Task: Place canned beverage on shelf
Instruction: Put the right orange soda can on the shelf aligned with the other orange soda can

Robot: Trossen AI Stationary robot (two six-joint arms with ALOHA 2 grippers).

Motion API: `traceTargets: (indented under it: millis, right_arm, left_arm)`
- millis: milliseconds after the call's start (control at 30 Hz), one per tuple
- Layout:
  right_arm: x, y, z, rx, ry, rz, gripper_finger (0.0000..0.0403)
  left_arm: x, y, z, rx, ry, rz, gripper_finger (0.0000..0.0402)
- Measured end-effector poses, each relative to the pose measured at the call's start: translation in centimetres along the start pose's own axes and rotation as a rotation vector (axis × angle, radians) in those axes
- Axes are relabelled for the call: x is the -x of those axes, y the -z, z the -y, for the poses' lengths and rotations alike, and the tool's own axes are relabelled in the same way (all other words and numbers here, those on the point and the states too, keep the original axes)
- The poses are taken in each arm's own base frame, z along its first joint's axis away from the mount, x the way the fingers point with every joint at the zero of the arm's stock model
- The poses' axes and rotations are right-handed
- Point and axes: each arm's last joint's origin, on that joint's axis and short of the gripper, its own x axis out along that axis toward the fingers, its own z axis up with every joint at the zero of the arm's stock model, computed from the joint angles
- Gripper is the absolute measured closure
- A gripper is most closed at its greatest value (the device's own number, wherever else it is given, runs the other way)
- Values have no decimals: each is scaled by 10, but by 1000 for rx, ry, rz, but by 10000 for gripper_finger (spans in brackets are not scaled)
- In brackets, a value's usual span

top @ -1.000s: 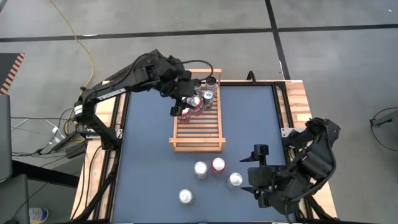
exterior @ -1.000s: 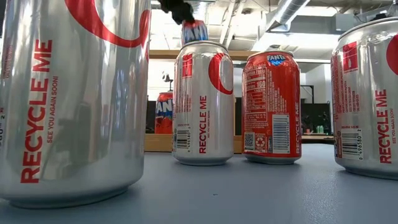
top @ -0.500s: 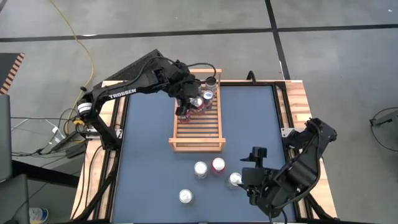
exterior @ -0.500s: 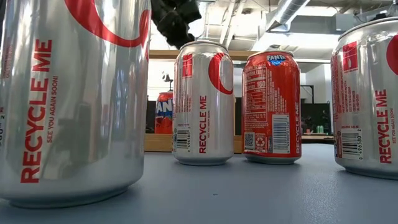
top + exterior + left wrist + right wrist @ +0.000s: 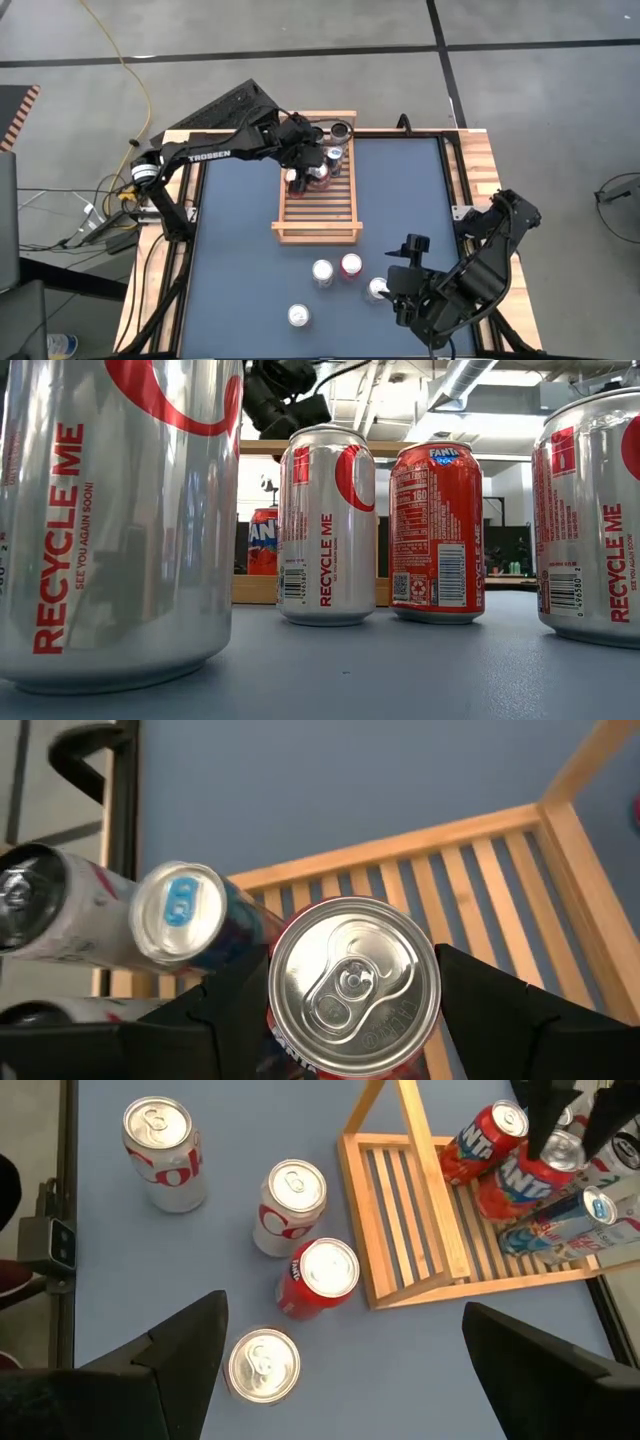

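Silver can reads "RECYCLE ME"; red can "Fanta".

A grey concrete floor, crossed by dark seams, was seen around the blue-topped table. A yellow cable lay on it. Overhead, silver ducts were lit brightly under a white ceiling.
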Motion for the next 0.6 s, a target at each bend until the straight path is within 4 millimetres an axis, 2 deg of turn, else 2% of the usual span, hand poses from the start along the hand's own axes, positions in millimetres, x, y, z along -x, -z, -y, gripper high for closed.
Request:
traceTargets:
  millis: [167,600]
  right_arm:
    - [-1,-1,1,-5,3,-1,28]
    - [-1,-1,1,12,4,-2,28]
  left_arm:
    - [-18,6,-1,6,4,-36,168]
    - [-25,9,2,62,57,-39,165]
